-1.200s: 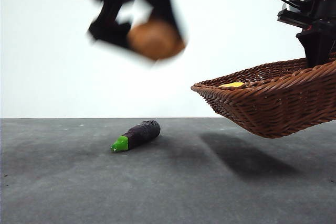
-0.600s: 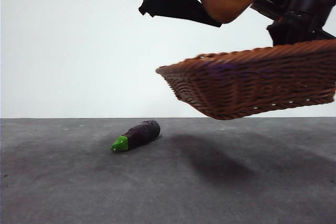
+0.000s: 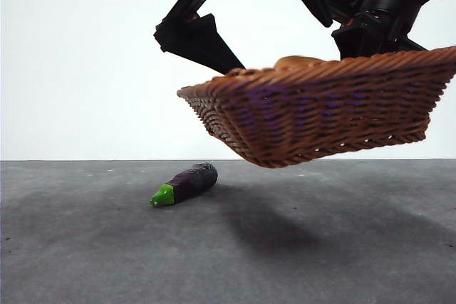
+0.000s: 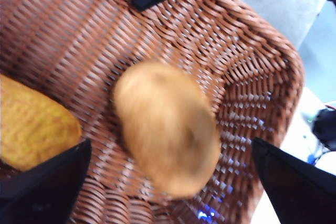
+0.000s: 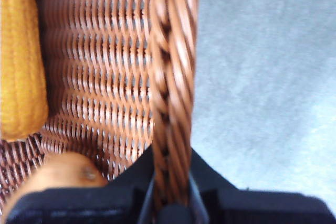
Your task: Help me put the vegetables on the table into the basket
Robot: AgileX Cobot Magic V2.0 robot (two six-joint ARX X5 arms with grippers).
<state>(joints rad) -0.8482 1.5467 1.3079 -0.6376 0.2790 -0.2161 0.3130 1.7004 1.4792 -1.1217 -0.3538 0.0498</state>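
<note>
A wicker basket (image 3: 320, 108) hangs tilted above the table (image 3: 228, 247), its braided rim pinched in the right gripper (image 5: 169, 203). The left gripper (image 4: 168, 182), jaws spread wide and empty, hovers over a potato (image 4: 167, 127) lying inside beside the corn cob (image 4: 34, 124). An eggplant (image 3: 185, 184) lies on the table.

potato (image 4: 167, 128) motion-blurred, corn cob (image 4: 32, 124) cut off by the edge in the left wrist view
</note>
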